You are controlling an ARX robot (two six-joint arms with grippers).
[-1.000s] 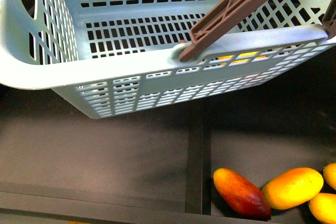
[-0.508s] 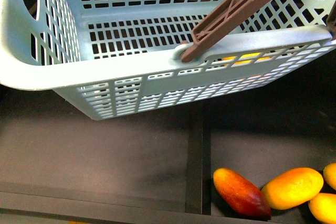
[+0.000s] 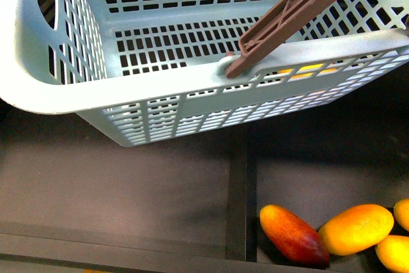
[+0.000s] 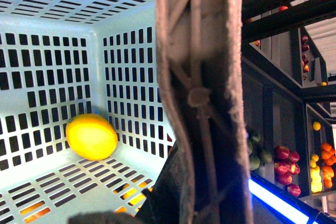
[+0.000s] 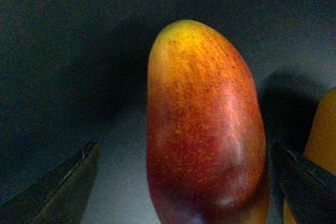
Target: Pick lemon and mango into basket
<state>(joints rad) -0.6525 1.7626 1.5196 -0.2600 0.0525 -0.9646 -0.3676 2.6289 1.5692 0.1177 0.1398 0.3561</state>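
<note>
In the front view the basket (image 3: 160, 87) fills the upper part, tilted, with its brown handle (image 3: 294, 14) slanting up to the right. A patch of yellow shows through the slots of its near wall. Below, on the dark surface (image 3: 128, 183), a pointed red-orange mango (image 3: 294, 234) lies against some yellow mangoes (image 3: 355, 228). We see neither arm here.

In the left wrist view the handle runs hard up against the lens. Past it the lemon (image 4: 92, 136) sits inside the basket, on the slotted floor near a corner, so that half of the task looks done. We cannot tell whether the left gripper is clamped on the handle, because its fingers are not clear in the picture.

In the right wrist view the right gripper (image 5: 184, 148) stands wide apart around the mango (image 5: 205, 124), with one dark finger (image 5: 63, 182) on each side and neither visibly touching it. The mango lies on the dark surface, with a yellow fruit (image 5: 323, 145) just beside it.

We judge the grasp is next. We would centre first, since one finger sits much nearer the skin than the other. Then we would come down to the mango's widest part, close across its short width with the near finger between it and the yellow neighbour, and squeeze gently, as smooth curved skin may slip.
</note>
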